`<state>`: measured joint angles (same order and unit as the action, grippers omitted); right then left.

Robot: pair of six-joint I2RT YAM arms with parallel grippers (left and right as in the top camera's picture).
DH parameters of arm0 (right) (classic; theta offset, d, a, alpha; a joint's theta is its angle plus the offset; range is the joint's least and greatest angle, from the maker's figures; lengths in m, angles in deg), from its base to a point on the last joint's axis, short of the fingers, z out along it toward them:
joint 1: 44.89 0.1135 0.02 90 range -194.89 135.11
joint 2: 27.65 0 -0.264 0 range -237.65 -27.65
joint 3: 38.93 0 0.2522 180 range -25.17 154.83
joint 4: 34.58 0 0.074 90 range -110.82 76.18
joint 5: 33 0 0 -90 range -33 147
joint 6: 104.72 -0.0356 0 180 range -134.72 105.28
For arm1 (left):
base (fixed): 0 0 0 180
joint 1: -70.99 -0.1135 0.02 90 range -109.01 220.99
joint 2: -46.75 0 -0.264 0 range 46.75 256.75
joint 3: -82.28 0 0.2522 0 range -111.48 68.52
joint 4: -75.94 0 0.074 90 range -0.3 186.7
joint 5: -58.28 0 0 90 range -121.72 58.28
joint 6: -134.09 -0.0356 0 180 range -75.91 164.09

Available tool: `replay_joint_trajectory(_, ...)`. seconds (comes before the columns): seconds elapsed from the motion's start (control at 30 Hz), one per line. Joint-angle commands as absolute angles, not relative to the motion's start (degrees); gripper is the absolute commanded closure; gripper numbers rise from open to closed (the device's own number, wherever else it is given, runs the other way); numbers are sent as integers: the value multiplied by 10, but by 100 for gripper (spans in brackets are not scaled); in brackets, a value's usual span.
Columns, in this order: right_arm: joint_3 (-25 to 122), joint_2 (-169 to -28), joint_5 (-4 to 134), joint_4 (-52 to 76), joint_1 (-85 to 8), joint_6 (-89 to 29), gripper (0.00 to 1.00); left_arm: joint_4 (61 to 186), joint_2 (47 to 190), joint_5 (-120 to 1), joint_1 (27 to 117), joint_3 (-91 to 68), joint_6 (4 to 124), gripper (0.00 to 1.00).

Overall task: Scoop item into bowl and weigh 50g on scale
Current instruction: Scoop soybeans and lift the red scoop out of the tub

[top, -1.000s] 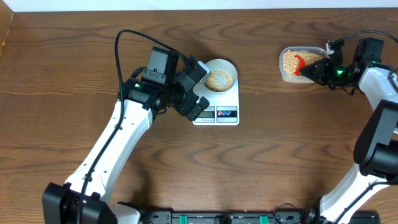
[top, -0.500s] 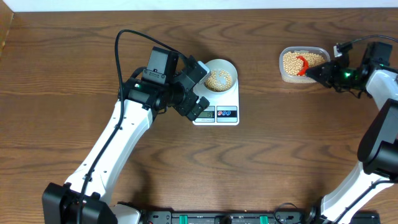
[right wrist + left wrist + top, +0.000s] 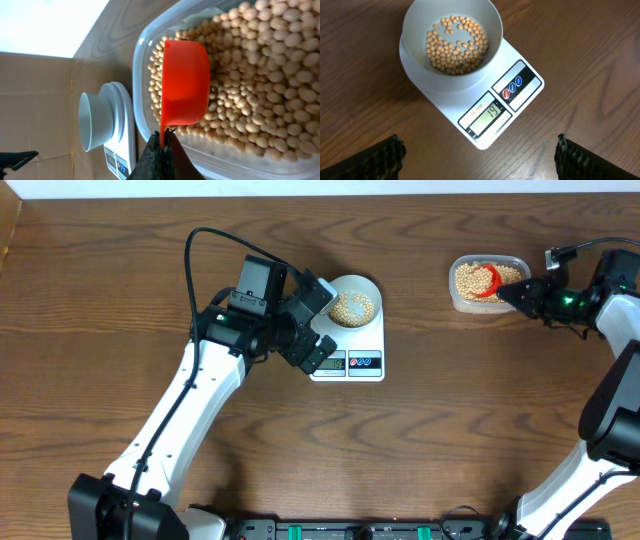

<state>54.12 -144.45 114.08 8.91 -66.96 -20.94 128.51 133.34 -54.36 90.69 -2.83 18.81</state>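
Note:
A pale bowl (image 3: 354, 302) with some tan beans (image 3: 455, 44) stands on the white scale (image 3: 349, 363); its display (image 3: 487, 114) reads 19. My left gripper (image 3: 479, 155) is open and empty, hovering over the left edge of the scale. My right gripper (image 3: 163, 141) is shut on the handle of a red scoop (image 3: 184, 82), whose cup lies in the beans (image 3: 260, 75) inside the clear tub (image 3: 484, 283) at the far right. The bowl (image 3: 92, 121) and scale (image 3: 122, 125) also show in the right wrist view.
The wooden table's back edge (image 3: 320, 192) runs along the top. A black rail (image 3: 350, 530) lies at the front edge. The left arm (image 3: 200, 390) stretches diagonally across the left half.
My right gripper has drawn back to the right and the red scoop has shifted within the tub. The left arm, bowl and scale have not moved.

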Motion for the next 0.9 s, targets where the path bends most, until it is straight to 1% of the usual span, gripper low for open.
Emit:
replay_joint_trajectory(0.0, 537, -1449, 1176, 83, -675, -214, 99, 1287, 1336, -553, 907, -29, 196, 2)
replay_joint_trajectory(0.5, 537, -1449, 1181, 83, -693, -213, 99, 1287, 1336, -553, 907, -29, 196, 2)
replay_joint_trajectory(0.87, 537, -1449, 1219, 83, -701, -206, 99, 1287, 1336, -553, 907, -29, 196, 2)
